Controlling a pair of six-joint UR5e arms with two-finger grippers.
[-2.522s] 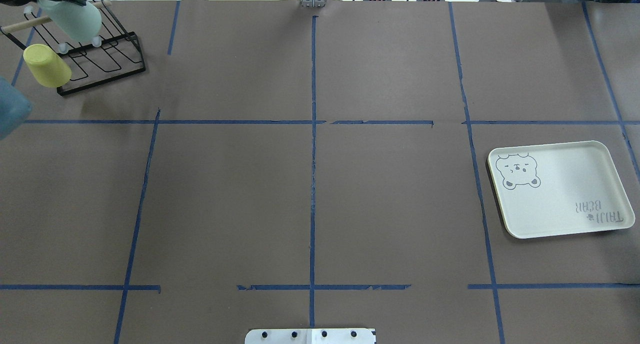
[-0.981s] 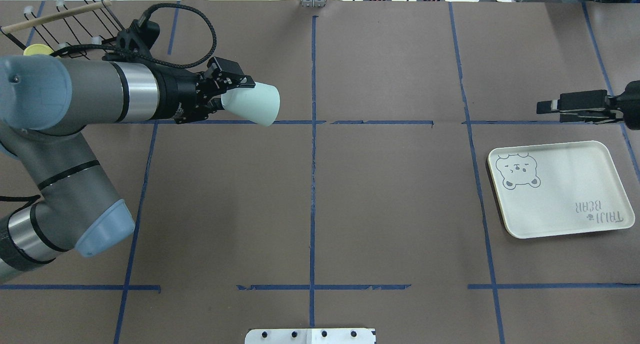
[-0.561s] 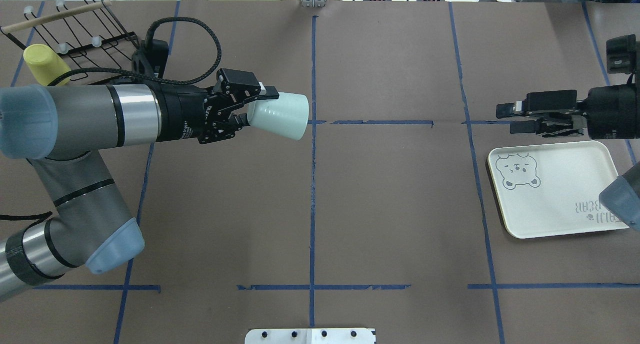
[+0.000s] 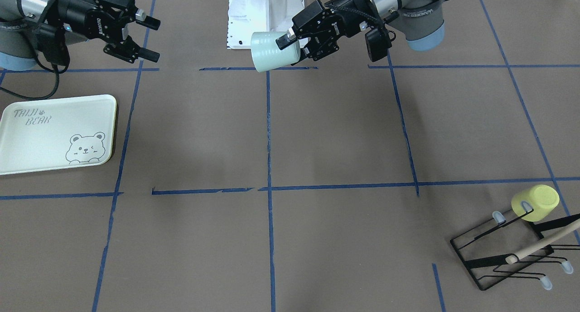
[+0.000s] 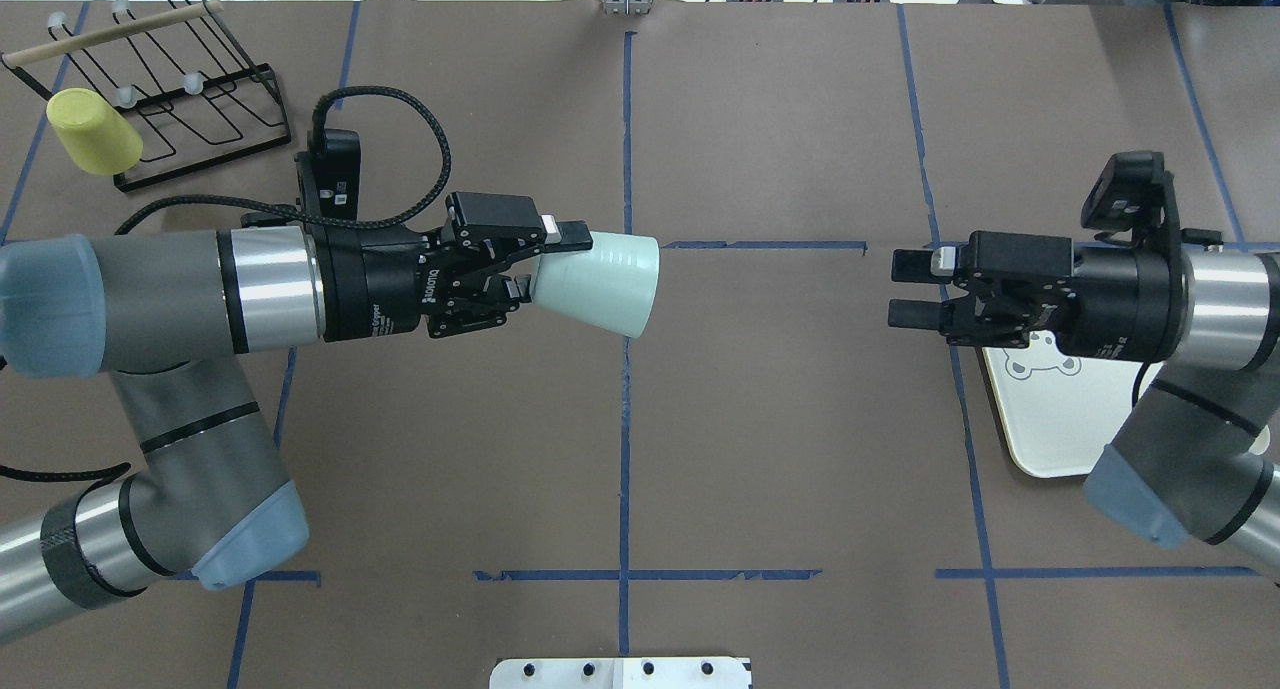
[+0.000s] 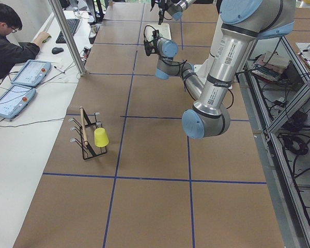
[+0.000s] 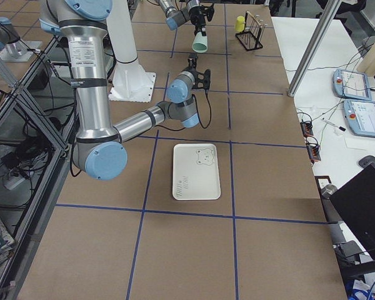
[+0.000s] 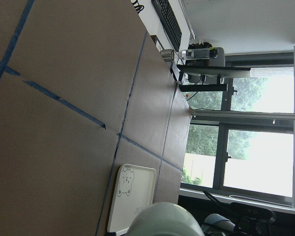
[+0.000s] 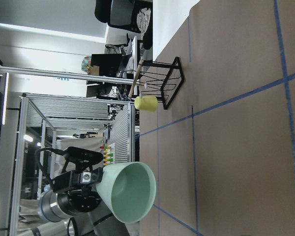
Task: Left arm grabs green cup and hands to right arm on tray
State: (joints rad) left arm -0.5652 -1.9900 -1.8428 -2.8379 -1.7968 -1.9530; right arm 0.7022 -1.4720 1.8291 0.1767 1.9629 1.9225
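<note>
My left gripper (image 5: 545, 264) is shut on the base of the pale green cup (image 5: 598, 282). It holds the cup on its side above the table's centre line, mouth toward the right arm. The cup also shows in the front view (image 4: 274, 51) and in the right wrist view (image 9: 130, 191). My right gripper (image 5: 905, 289) is open and empty. It is level with the cup, pointing at it, with a wide gap between them. The cream tray (image 5: 1045, 419) lies on the table under the right arm, which partly covers it. The tray shows nearly whole in the front view (image 4: 41, 135).
A black wire rack (image 5: 200, 159) stands at the far left corner with a yellow cup (image 5: 93, 131) on one prong. A person (image 6: 5, 46) sits at a side desk beyond the table's far edge. Blue tape lines mark the brown table.
My left arm has carried the green cup from the rack rightward to the centre line. My right arm has come in from the right and moved left toward the cup, gripper open.
</note>
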